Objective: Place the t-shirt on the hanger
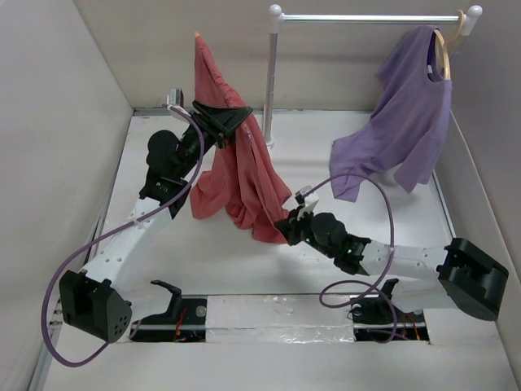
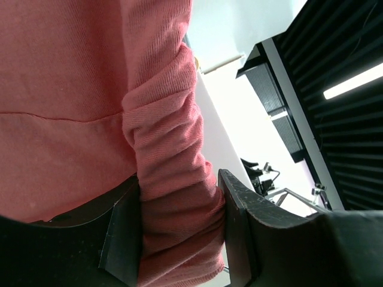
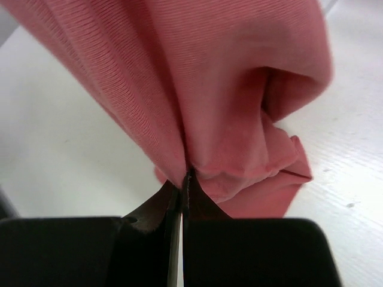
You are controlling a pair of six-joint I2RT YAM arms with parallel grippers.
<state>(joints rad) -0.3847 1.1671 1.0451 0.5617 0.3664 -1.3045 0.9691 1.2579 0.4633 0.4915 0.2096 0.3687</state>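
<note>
The coral-red t-shirt (image 1: 240,175) hangs in the air over the middle of the table, its top peak high at the back. A small orange-tan tip of the hanger (image 1: 196,34) pokes out at that peak; the rest is hidden under the cloth. My left gripper (image 1: 234,124) is shut on a thick cloth-covered roll of the t-shirt (image 2: 173,179), with a finger (image 2: 239,221) on each side. My right gripper (image 1: 288,226) is shut on the t-shirt's low hem (image 3: 239,119), with its fingertips (image 3: 187,174) pinched tight just above the table.
A purple t-shirt (image 1: 407,122) hangs on a paler wooden hanger (image 1: 444,50) at the right end of a white rail (image 1: 366,17). The rail's upright pole (image 1: 269,81) stands just behind the coral t-shirt. Walls close in the white table (image 1: 342,269) left, right and back.
</note>
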